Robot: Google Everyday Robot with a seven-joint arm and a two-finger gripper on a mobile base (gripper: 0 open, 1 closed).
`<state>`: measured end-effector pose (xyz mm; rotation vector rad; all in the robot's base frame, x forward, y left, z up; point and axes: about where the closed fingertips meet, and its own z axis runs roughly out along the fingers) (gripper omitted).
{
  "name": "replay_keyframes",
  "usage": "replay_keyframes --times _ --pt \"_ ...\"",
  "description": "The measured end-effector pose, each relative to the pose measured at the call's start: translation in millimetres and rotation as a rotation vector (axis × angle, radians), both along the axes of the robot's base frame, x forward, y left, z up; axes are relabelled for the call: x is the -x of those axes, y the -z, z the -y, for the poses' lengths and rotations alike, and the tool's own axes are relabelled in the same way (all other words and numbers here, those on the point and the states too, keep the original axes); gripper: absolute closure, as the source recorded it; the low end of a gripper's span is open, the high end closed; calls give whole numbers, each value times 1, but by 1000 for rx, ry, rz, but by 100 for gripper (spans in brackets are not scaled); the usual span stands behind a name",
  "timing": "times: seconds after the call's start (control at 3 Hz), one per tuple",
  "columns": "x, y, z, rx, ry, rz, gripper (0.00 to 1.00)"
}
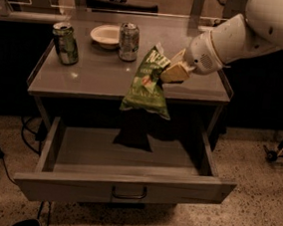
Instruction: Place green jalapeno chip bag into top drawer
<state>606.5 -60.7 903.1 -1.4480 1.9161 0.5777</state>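
- Speckled terrazzo floor [252, 205] under a grey metal table [100, 78], dark background behind, a glass panel along the table's back edge.
- White robot arm [254, 31] comes in from upper right, reaching down and left over the table's right front part, wrist tilted down.
- Gripper [173, 70] sits above the table's front right area – tan fingers [174, 74] pinched on the upper right edge of the green jalapeno chip bag [147, 85].
- Bag hangs in the air, tilted, top corner up near the gripper, bottom edge past the table's front edge and over the drawer opening; not touching the tabletop as far as can be told.
- Bag's dark shadow [133, 134] falls on the drawer floor below it.
- Top drawer [124, 186] pulled fully open under the tabletop, front panel toward the camera, small bar handle [129, 193] at centre.
- Drawer interior – only the shadow visible inside, nothing lying in it.
- On the tabletop: green-and-white soda can [65, 42] upright at back left, silver can [129, 42] upright near back centre, small white bowl [105, 35] between them, just beside the silver can.
- Bowl contents cannot be told.
- Black cables [27, 129] on the floor at left of the table.
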Motion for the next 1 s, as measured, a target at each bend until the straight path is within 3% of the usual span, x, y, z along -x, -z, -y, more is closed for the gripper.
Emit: replay_keyframes --times 0.67,1.0 --pt "68 21 1 -40 10 -43 100" --pt "85 93 -2 -70 19 -35 100"
